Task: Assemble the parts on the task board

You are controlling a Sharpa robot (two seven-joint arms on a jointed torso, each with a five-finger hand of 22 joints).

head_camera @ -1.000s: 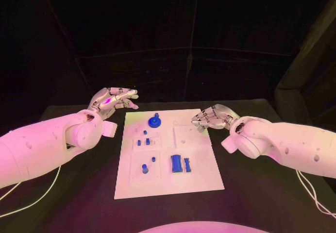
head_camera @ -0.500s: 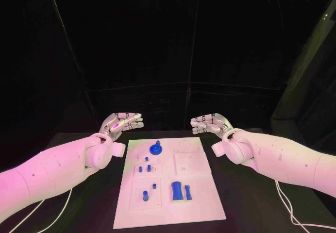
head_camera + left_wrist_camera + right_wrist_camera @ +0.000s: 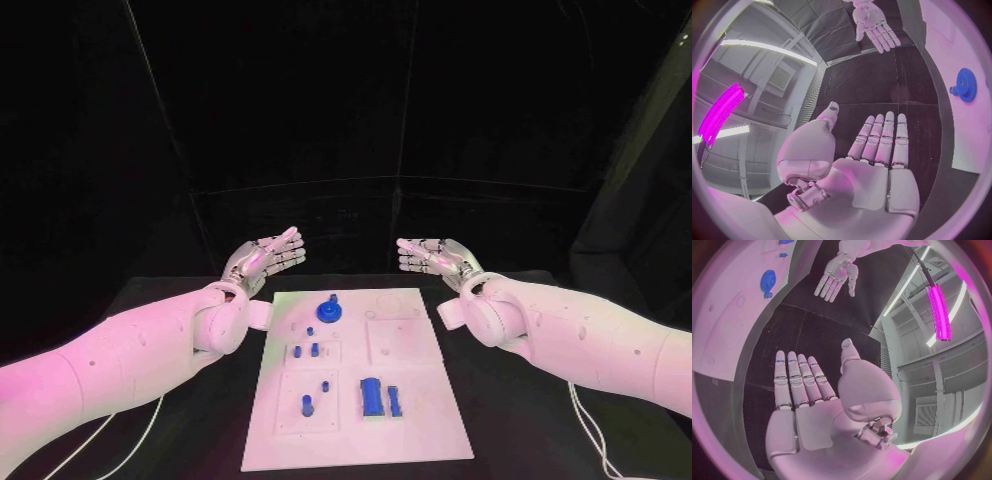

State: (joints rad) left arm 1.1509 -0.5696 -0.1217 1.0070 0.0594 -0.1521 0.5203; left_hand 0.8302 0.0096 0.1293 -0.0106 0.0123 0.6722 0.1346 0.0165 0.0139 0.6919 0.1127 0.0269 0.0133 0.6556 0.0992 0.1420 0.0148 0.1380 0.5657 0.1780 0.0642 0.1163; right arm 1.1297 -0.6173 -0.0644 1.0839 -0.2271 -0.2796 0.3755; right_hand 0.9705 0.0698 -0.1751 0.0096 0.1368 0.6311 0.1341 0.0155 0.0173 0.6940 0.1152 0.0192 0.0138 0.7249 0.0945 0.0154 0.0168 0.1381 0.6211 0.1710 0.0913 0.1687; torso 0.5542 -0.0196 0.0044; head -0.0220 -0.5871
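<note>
The white task board [image 3: 411,420] lies in the middle of the black table. On it are a blue gear-like part [image 3: 332,311] at the far end, small blue pegs [image 3: 306,350], a blue peg [image 3: 306,404] and a blue block [image 3: 378,396] nearer me. My left hand [image 3: 265,255] is raised beyond the board's far left corner, fingers straight and apart, holding nothing. My right hand [image 3: 433,256] is raised beyond the far right corner, likewise flat and empty. The left wrist view shows the flat palm [image 3: 873,170], the gear [image 3: 964,85] and the other hand [image 3: 873,22].
The black table [image 3: 534,400] extends on both sides of the board. Dark curtains close off the space behind the table. White cables [image 3: 591,430] hang beside my arms.
The camera has tilted, shifting the whole picture. Both hands have uncurled from a half-closed pose into flat, spread palms and risen beyond the board's far end.
</note>
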